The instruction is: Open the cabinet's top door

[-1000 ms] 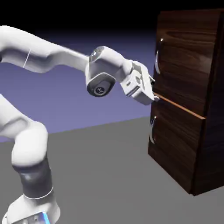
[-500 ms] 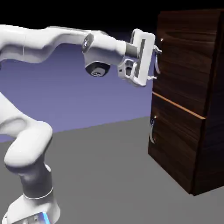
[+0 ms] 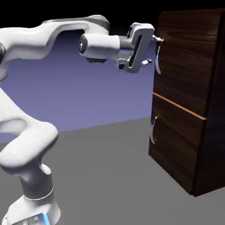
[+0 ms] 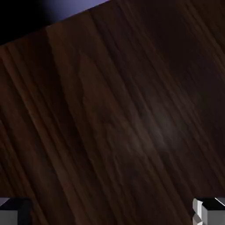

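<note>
cabinet [image 3: 189, 101]: dark walnut-grain wood, slight satin sheen. top door [image 3: 182, 66]: same grain, lighter orange-tan edge. handle [image 3: 156, 59]: polished silver metal. arm [image 3: 48, 39]: glossy smooth white plastic. table [image 3: 110, 176]: matt grey.

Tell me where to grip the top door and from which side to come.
Grip the top door by its curved silver handle near the left edge. Come level from the front, open tool straddling the upright bar; it bows off the panel, probably leaving finger room behind.

Arm [image 3: 39, 39]: glossy white rounded links, dark grey joint bands, blue-lit base ring. White gripper [image 3: 154, 50]; small grey fingertips [image 4: 208, 210].
</note>
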You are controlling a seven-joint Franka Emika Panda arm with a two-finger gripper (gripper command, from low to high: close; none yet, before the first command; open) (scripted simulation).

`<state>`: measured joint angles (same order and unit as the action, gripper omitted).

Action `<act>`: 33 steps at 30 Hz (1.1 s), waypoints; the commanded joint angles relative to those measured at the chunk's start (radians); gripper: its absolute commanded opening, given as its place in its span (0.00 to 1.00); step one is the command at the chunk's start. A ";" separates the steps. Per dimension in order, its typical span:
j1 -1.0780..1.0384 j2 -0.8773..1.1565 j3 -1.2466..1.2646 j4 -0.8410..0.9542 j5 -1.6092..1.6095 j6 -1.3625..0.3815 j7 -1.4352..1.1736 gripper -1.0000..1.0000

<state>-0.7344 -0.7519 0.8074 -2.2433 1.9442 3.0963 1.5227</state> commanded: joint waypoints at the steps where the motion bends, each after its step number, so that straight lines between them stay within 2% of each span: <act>1: -0.017 -0.004 0.018 0.013 0.044 0.001 0.018 0.50; 20: -0.330 -0.081 0.357 0.251 0.861 0.026 0.346 0.50; 27: -0.530 -0.035 0.494 0.393 0.863 0.016 0.349 0.50; 28: -0.530 -0.035 0.494 0.393 0.863 0.016 0.349 0.00; 33: -0.386 -0.001 0.395 0.280 0.815 -0.062 0.335 0.00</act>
<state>-1.1203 -0.7526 1.2009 -1.9617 2.7547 3.0348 1.8585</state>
